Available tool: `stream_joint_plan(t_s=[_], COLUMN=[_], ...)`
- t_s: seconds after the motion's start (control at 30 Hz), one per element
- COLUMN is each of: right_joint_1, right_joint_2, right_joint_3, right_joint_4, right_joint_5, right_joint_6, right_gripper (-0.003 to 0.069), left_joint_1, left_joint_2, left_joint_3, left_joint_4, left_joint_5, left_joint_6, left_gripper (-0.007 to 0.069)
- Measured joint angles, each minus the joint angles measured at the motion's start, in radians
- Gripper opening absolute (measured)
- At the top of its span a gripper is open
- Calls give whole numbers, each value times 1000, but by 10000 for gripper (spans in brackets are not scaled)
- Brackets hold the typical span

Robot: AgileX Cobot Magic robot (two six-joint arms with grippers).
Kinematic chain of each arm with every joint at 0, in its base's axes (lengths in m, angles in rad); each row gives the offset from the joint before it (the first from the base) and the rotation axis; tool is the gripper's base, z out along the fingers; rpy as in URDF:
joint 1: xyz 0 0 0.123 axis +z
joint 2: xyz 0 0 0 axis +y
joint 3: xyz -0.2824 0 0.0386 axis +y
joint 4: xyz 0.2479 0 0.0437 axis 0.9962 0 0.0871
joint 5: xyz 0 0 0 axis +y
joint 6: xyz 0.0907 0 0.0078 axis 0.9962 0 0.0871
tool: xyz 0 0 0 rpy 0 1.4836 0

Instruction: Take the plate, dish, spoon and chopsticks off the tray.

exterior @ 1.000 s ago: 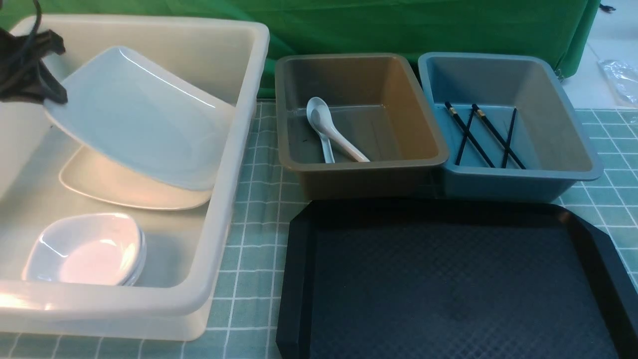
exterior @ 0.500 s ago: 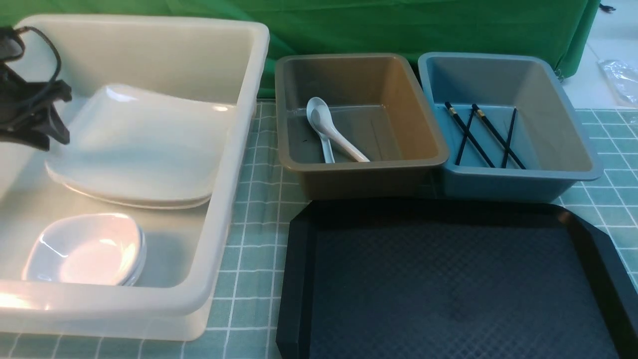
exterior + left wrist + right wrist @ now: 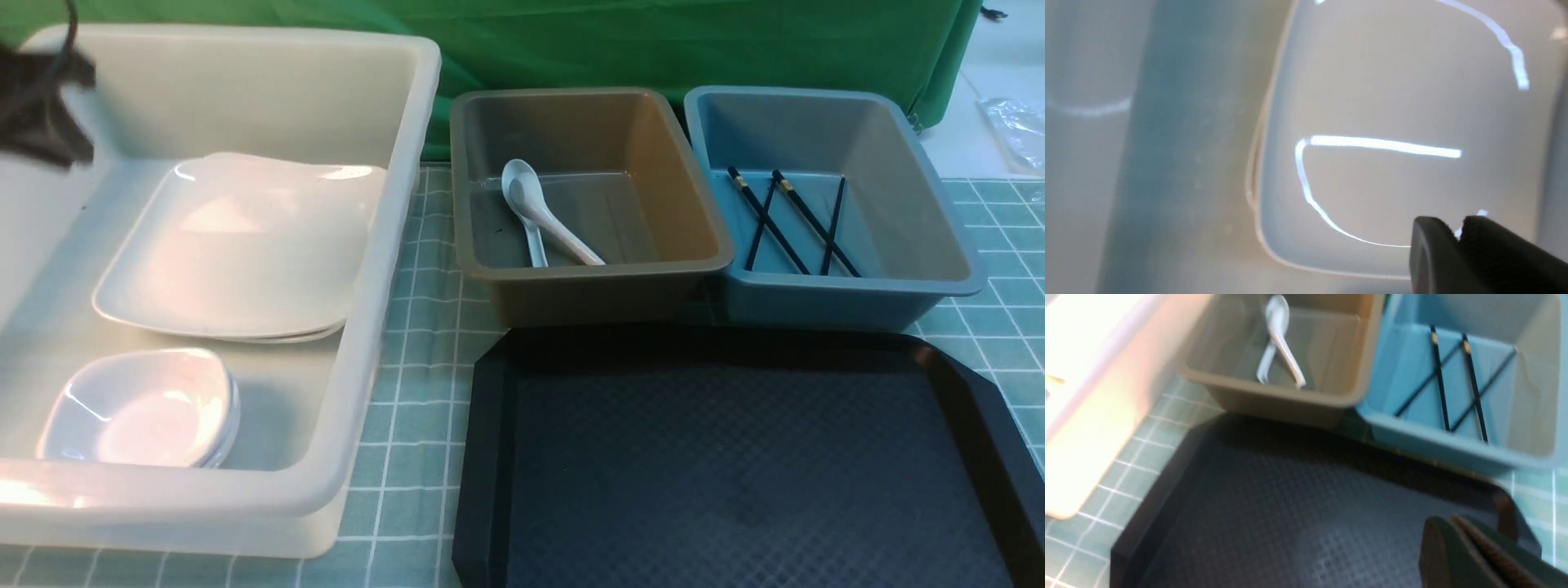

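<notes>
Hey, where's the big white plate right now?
In the front view the plate lies on the left inside the white tub, stacked on another plate, just behind the small dishes.

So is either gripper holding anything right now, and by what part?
Nothing is held. The left gripper is shut and empty above the plate; the right gripper is shut and empty over the tray.

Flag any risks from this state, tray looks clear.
1. The plate lies stacked on another plate in the white bin, offset, not flush; a knock could shift it.
2. The left gripper hangs shut just above the bin's far left corner; pulling out carelessly could clip the wall.
3. The right gripper, shut, hovers high over the tray; a dip might nudge it toward the brown tub.
</notes>
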Motion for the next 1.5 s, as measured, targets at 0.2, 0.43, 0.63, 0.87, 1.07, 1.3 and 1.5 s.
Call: stream_joint_plan(t_s=[0.2, 0.43, 0.63, 0.87, 1.07, 1.3, 1.5], right_joint_1=[0, 0, 0, 0, 0, 0, 0], right_joint_2=[91, -51, -336, -609, -724, -733, -733], right_joint_3=[-117, -47, 244, 526, 642, 644, 648], right_joint_4=[4, 4, 4, 4, 4, 3, 3], right_joint_5=[-56, -210, -521, -861, -967, -960, -913], right_joint_6=[-71, -74, -44, -43, -44, -40, -39], right_gripper=[22, 22, 22, 22, 30, 108, 130], left_joint_1=[-151, -257, -257, -257, -257, -257, -257], left_joint_2=[-278, -556, -831, -1186, -1496, -1714, -1733], left_joint_3=[0, 104, 451, 831, 1110, 1291, 1307], left_joint_4=[-18, 4, -41, -95, -141, -168, -176], left_joint_5=[17, 28, -87, -249, -336, -512, -548], left_joint_6=[29, 41, 43, 87, 87, 87, 87], left_gripper=[2, 0, 0, 0, 7, 10, 12])
